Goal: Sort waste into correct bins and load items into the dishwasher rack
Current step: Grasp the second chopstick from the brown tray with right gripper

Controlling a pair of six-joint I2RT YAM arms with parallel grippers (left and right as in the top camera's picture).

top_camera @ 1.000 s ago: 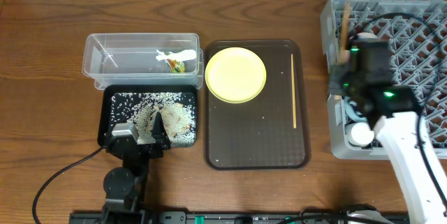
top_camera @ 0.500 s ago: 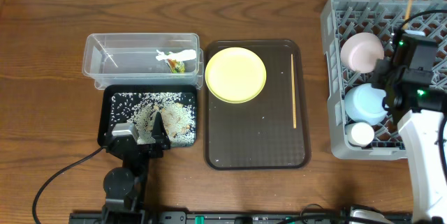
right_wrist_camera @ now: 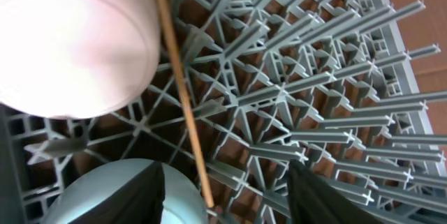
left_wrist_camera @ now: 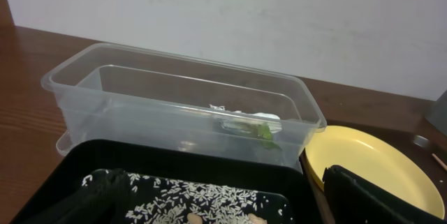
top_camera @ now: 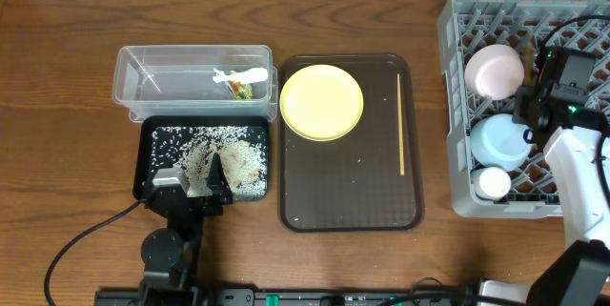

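In the right wrist view a wooden chopstick lies slanted across the grey dishwasher rack, to the right of the pink bowl and light-blue bowl. My right gripper is open around its lower end, with neither finger touching it. Overhead, the rack also holds a white cup. A second chopstick and the yellow plate rest on the brown tray. My left gripper hangs open over the black tray of rice. The wrapper lies in the clear tub.
The clear tub and black tray sit one behind the other left of the brown tray. Beige scraps lie among the rice. The rack fills the right edge of the table, and my right arm reaches up along it.
My right gripper carried the chopstick from the rack's left side toward its middle, then opened; the chopstick now lies on the grid. The left arm has not moved.
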